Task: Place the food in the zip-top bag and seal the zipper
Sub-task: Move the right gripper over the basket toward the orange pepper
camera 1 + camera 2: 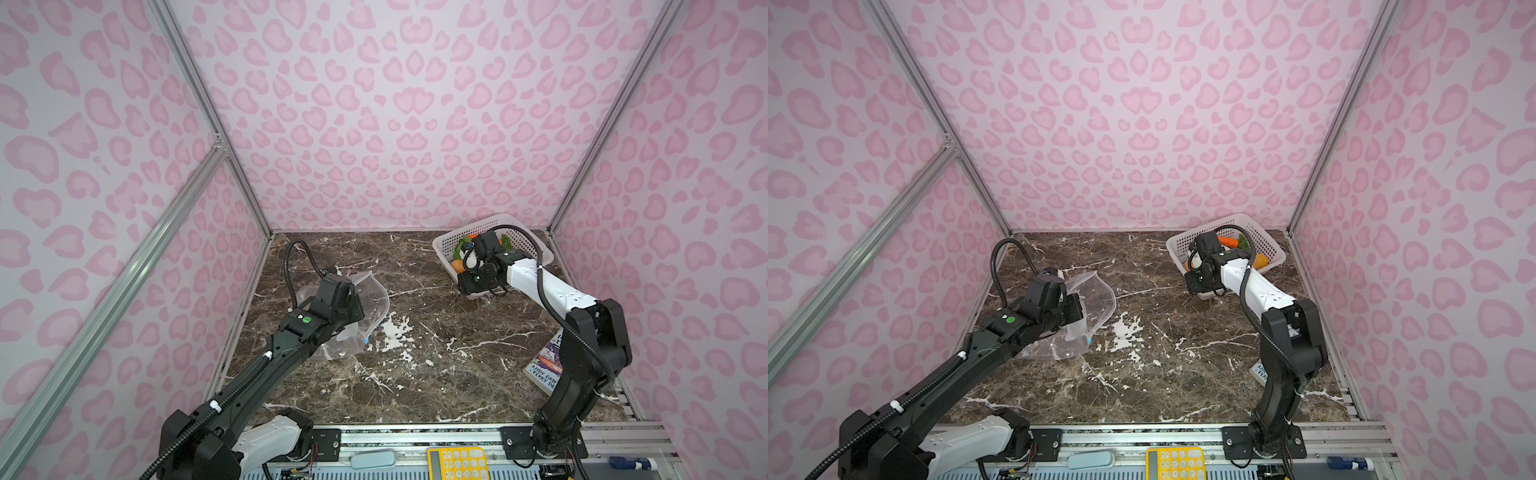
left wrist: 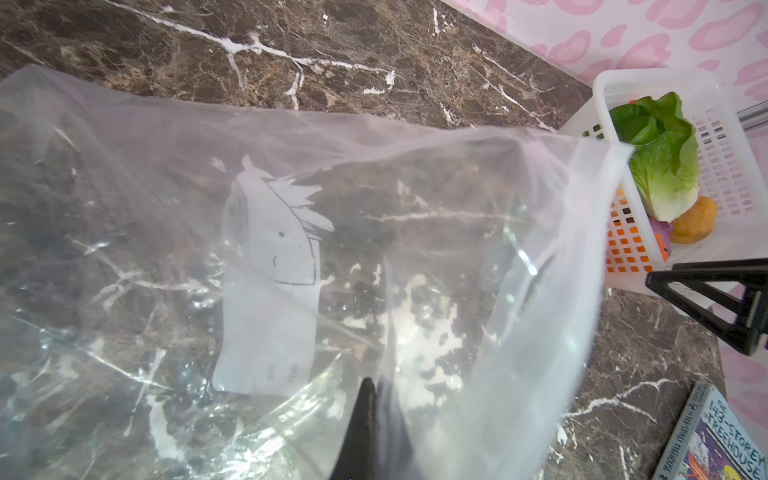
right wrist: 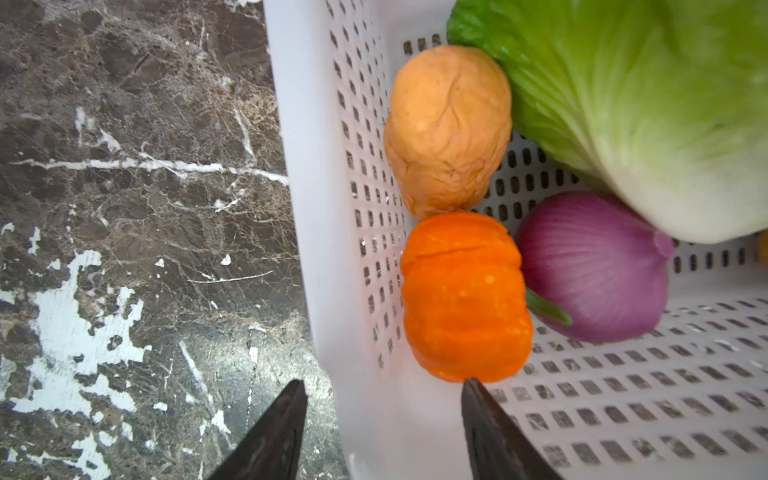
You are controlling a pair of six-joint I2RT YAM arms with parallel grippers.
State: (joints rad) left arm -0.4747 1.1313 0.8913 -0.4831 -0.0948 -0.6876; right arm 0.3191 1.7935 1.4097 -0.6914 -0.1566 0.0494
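Note:
The clear zip-top bag [image 1: 372,297] [image 2: 270,257] lies at the table's left with its mouth lifted. My left gripper [image 2: 372,384] is shut on the bag's film near the mouth. The zipper's blue tab [image 1: 366,341] [image 1: 1088,339] hangs at the bag's near edge. The food sits in a white perforated basket [image 1: 521,232] [image 3: 316,208]: a tan potato [image 3: 449,129], an orange pumpkin [image 3: 465,299], a purple onion [image 3: 594,270], a cabbage [image 3: 648,104] and a carrot [image 1: 1228,241]. My right gripper [image 3: 384,384] is open astride the basket's wall, with its inner fingertip at the pumpkin's end.
A paperback book [image 1: 548,361] [image 2: 723,440] lies at the table's right front, partly under the right arm. A yellow calculator [image 1: 457,463] rests on the front rail. Pink patterned walls close in three sides. Bare marble table [image 1: 415,374] spans the middle.

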